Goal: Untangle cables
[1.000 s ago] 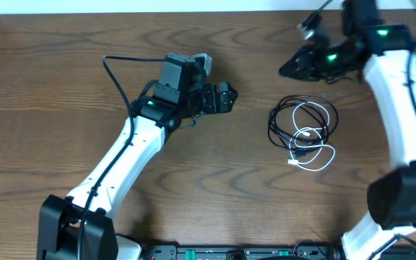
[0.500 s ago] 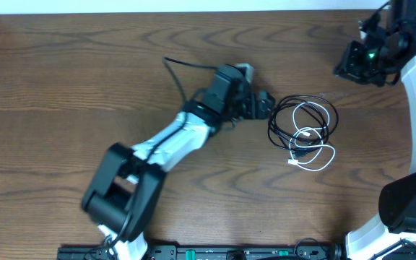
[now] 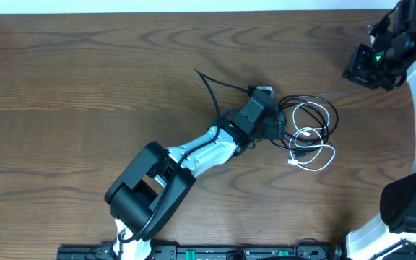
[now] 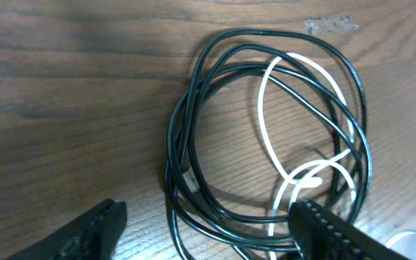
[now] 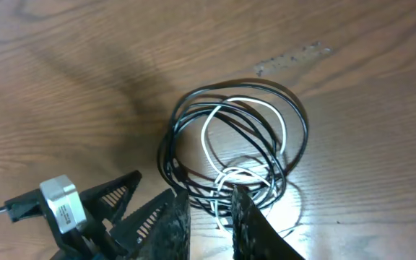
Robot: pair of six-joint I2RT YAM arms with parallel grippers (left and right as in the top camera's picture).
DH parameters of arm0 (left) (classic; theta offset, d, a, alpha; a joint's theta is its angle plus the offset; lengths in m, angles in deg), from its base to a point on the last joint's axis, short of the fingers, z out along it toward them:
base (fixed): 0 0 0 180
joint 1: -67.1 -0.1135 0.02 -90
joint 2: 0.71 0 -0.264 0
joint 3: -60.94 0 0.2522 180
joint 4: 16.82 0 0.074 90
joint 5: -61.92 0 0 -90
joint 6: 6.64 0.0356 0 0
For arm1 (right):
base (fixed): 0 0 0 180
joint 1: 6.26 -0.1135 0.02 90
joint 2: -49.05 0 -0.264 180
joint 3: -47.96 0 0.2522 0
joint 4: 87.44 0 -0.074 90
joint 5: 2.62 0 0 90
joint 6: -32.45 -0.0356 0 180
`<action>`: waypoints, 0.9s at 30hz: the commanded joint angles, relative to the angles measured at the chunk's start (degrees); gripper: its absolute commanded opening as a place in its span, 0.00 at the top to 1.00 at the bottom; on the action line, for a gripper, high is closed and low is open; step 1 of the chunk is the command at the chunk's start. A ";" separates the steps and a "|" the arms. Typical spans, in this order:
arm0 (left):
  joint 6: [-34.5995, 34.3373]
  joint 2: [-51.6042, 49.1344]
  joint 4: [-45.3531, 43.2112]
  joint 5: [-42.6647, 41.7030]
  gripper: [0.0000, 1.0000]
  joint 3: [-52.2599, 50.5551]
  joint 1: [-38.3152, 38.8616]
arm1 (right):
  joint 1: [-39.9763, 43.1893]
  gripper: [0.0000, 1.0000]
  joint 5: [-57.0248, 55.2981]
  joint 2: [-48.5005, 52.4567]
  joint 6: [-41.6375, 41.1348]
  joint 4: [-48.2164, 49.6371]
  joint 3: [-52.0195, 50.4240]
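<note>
The cables [image 3: 302,139] lie in one tangled coil right of the table's middle, black loops with a thin white cord threaded through. My left gripper [image 3: 280,128] has reached the coil's left side. In the left wrist view its fingers stand wide apart and open [image 4: 208,235], with the left strands of the cables [image 4: 261,115] lying between them, untouched. My right gripper [image 3: 355,70] hangs high at the back right, away from the coil. Its jaws [image 5: 209,217] show only a narrow gap with nothing in it, and the cables [image 5: 166,155] lie far below.
The left arm [image 3: 193,155] stretches diagonally from the front edge to the coil, its own thick black lead [image 3: 209,87] arching over it. The left gripper [image 5: 132,206] shows beside the coil in the right wrist view. A pale scuff [image 5: 287,58] marks the wood.
The left arm swung right across the table to the coil, and its jaws narrowed a little. The right arm pulled back to the far right corner, and its jaws parted slightly.
</note>
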 commanded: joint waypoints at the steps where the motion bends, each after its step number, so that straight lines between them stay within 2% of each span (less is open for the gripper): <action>1: -0.04 -1.46 0.24 7.26 0.29 0.52 1.68 | 0.02 0.84 -1.60 0.02 -0.44 -0.46 0.11; 5: -1.05 -4.28 -0.90 8.39 0.36 0.52 2.91 | 0.02 0.84 -1.60 0.02 -0.44 -0.79 0.11; 11: -3.02 -6.40 -0.83 8.33 0.53 0.52 3.17 | 0.02 0.84 -1.62 0.02 -0.39 -1.57 0.11; 16: -3.02 -6.38 0.85 8.31 0.81 0.52 3.17 | 0.02 0.84 -1.60 0.02 -0.42 -1.70 0.11; 18: -2.99 -6.38 3.67 8.33 0.89 0.52 3.17 | -0.09 0.83 -1.62 0.02 -0.39 -1.77 0.04; 22: -1.79 -6.38 8.46 8.37 0.91 0.52 3.17 | -0.24 0.82 -1.68 0.02 -0.42 -1.53 -0.28; 25: 0.50 -6.38 8.85 8.39 0.91 0.52 3.17 | -0.24 0.81 -1.81 0.04 -0.42 -1.51 -0.44; 27: 1.09 -6.38 8.92 8.59 0.87 0.52 3.17 | -0.24 0.81 -1.81 0.04 -0.42 -1.33 -0.68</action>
